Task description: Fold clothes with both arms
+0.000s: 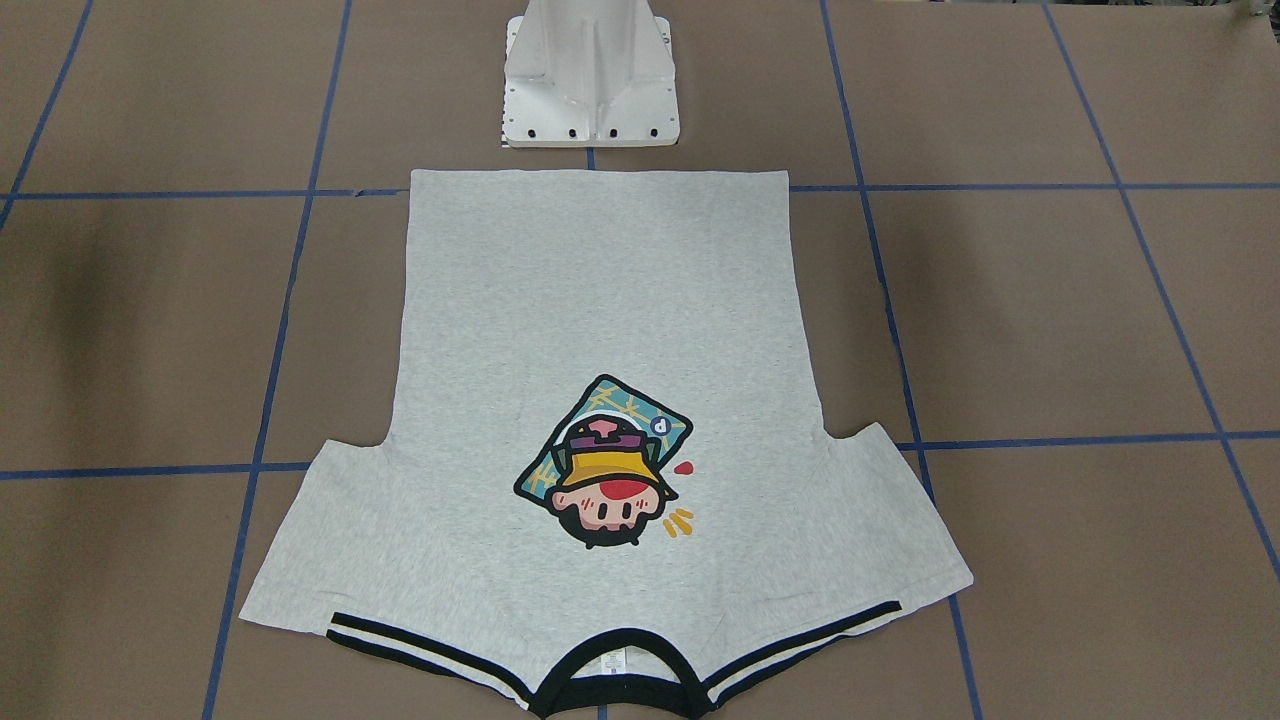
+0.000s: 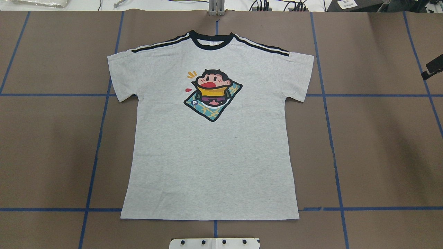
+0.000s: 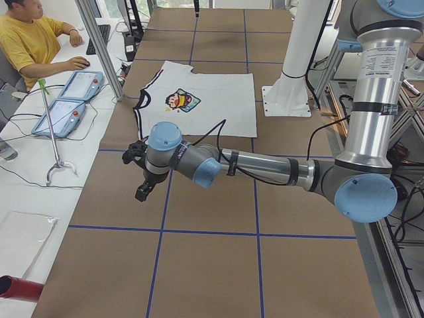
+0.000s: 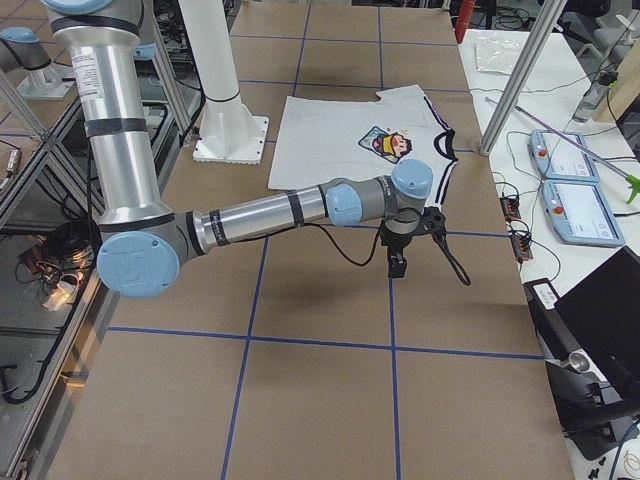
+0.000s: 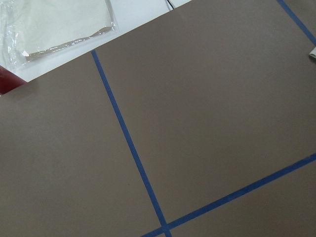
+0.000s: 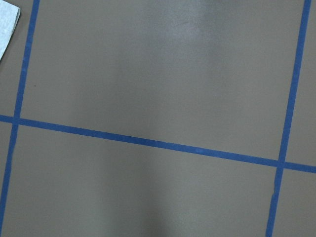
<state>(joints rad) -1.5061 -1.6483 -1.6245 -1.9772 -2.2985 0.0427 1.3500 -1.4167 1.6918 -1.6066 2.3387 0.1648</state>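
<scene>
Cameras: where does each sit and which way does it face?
Front-facing: across the table, facing the robot; T-shirt, collar nearest; pedestal base.
Overhead: behind the robot, looking forward; pedestal base edge.
Exterior left: table's left end; left arm, left gripper near.
Exterior right: opposite end; right arm, right gripper near.
Left wrist: down on bare table; no robot part.
Right wrist: likewise; T-shirt corner.
Shared: front-facing and overhead show the whole T-shirt.

Letter P (image 2: 195,102) on T-shirt (image 2: 211,155) cartoon print (image 2: 213,93).
</scene>
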